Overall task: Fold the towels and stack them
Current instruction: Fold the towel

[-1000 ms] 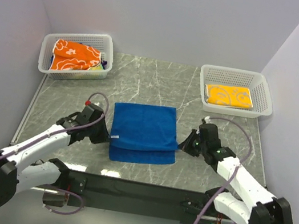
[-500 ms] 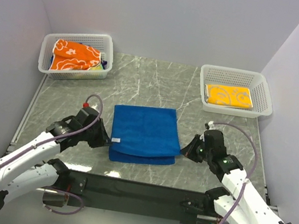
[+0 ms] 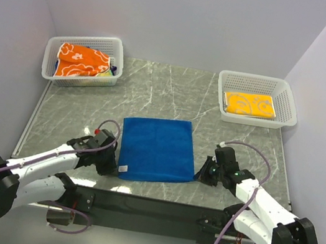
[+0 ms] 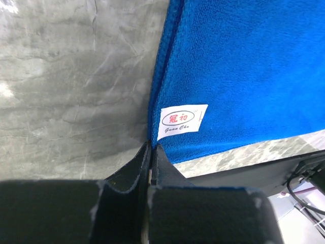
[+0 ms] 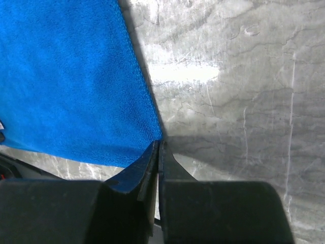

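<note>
A royal blue towel lies flat in the middle of the marble table, folded into a rectangle with its near edge close to the table's front. My left gripper is shut on its near left corner, just below a white label. The right gripper pinches the near right corner, its jaws shut on the blue towel. An orange towel with white flowers is bunched in the left basket. A folded yellow towel lies in the right basket.
White mesh baskets stand at the back left and back right. The table's front edge with its black rail runs just in front of both grippers. Pale walls close in the sides and back.
Both grippers have drawn the blue towel's upper layer toward the near edge. It now covers the lower layer that stuck out in front. The baskets have not moved.
</note>
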Robot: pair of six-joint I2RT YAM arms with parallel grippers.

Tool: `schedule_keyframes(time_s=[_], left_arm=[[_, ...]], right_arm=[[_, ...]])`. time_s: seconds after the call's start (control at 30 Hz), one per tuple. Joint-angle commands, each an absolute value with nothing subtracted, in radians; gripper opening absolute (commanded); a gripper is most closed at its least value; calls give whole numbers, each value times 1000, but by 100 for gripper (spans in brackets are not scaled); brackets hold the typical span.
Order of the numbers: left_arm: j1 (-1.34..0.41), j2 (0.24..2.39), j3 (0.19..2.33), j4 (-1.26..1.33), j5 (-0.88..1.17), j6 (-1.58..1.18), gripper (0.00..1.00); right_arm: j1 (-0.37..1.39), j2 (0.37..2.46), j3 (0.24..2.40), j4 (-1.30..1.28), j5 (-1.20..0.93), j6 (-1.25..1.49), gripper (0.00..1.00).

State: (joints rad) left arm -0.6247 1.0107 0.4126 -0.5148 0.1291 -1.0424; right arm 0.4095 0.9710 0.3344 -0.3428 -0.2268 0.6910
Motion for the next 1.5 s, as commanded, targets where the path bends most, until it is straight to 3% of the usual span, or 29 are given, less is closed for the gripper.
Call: schedule_keyframes(time_s=[0.0,0.07,0.17,0.33,0.4,0.5,0.67,0.87,1.13,1.33,1.47], left_arm=[[-653,1017,403,-524,100,-1075,4],[-667,1008,410,-541,95,-1092,11],[-681,963,417,-581,78,-1115,23],[-684,853,503,-724,3,-1121,77],[-684,832,584,-767,-46,-1109,84],[-683,868,707,-778,-139,-1071,83],[-677,1061,871,-599,-241,-967,69],[-626,1401,1009,-447,-190,-865,60],[-450,1684,1084,-279,-101,-802,46],[-359,1775,1068,-232,-58,-811,42],[-342,1767,1066,-255,-60,-807,45]], right_arm=[[420,973,348,-342,-213,687,11],[426,957,353,-376,-210,675,28],[437,901,373,-428,-204,660,44],[488,804,462,-488,-161,673,53],[502,802,506,-479,-149,667,53],[505,860,566,-407,-152,634,52],[496,1089,696,-232,-150,554,47],[456,1348,865,-83,-166,520,43],[374,1744,1022,83,-267,584,33],[293,1906,1065,141,-278,652,28],[262,1898,1054,123,-258,628,28]])
